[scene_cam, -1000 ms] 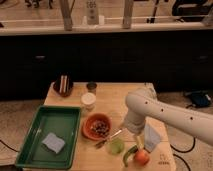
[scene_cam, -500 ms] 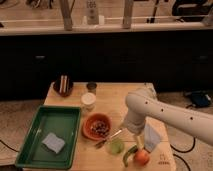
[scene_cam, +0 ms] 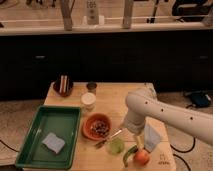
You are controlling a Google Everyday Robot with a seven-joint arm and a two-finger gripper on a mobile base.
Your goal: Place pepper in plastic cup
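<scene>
A green pepper (scene_cam: 128, 154) lies near the table's front edge, next to an orange-red round fruit (scene_cam: 142, 158). A light green plastic cup (scene_cam: 116, 145) stands upright just left of the pepper. My white arm reaches in from the right and bends down over this spot. The gripper (scene_cam: 135, 142) hangs at its end, right above the pepper and just right of the cup. The arm hides most of the gripper. I cannot tell whether it touches the pepper.
An orange bowl (scene_cam: 97, 125) with dark bits and a utensil (scene_cam: 109, 138) sit left of the cup. A green tray (scene_cam: 35, 140) holds a blue-grey sponge (scene_cam: 53, 142). A white cup (scene_cam: 88, 100), a dark bowl (scene_cam: 63, 86) and a small tin (scene_cam: 91, 86) stand further back. A white bag (scene_cam: 151, 138) stands at the right.
</scene>
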